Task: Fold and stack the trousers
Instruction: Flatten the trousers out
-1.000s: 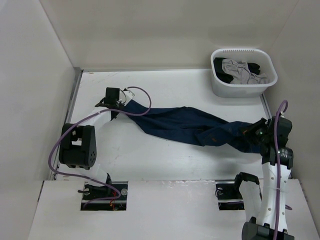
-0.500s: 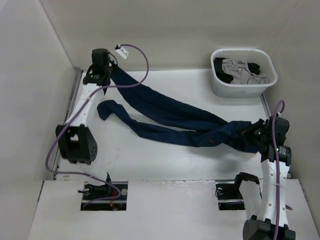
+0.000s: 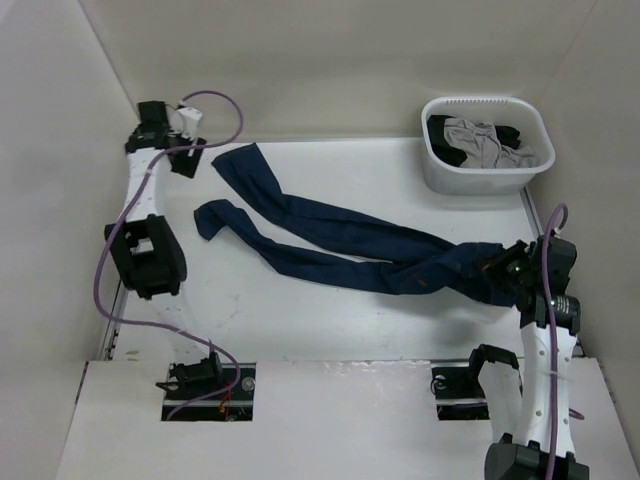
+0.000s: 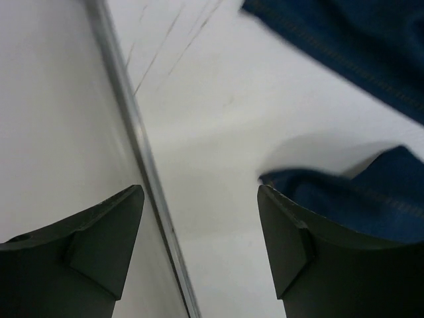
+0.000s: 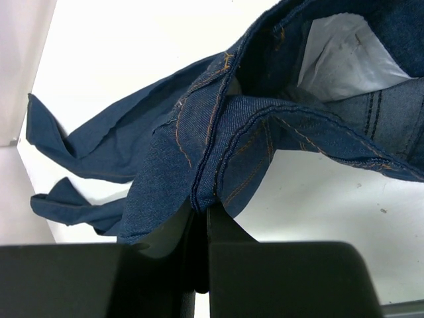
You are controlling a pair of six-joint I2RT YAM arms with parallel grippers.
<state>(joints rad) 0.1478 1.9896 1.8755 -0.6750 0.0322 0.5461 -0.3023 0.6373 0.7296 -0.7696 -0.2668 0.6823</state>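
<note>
The dark blue denim trousers [image 3: 340, 240] lie stretched across the table, both legs running left from the waist end at the right. My right gripper [image 3: 508, 268] is shut on a thick seam of the trousers [image 5: 218, 132] near the waist, holding that end slightly bunched. My left gripper [image 3: 188, 158] hovers at the far left corner, open, with nothing between its fingers [image 4: 112, 232]. In the left wrist view the leg ends [image 4: 371, 192] lie just to the right of the open jaws, apart from them.
A white plastic basket [image 3: 440, 170] with grey and black clothes stands at the back right. White walls enclose the table. A metal strip [image 4: 142, 165] runs along the left wall's foot, right under the left gripper.
The left gripper carried one trouser leg up to the far left, opened and let it drop; the leg now lies flat. The right gripper kept its grip and hardly moved.
</note>
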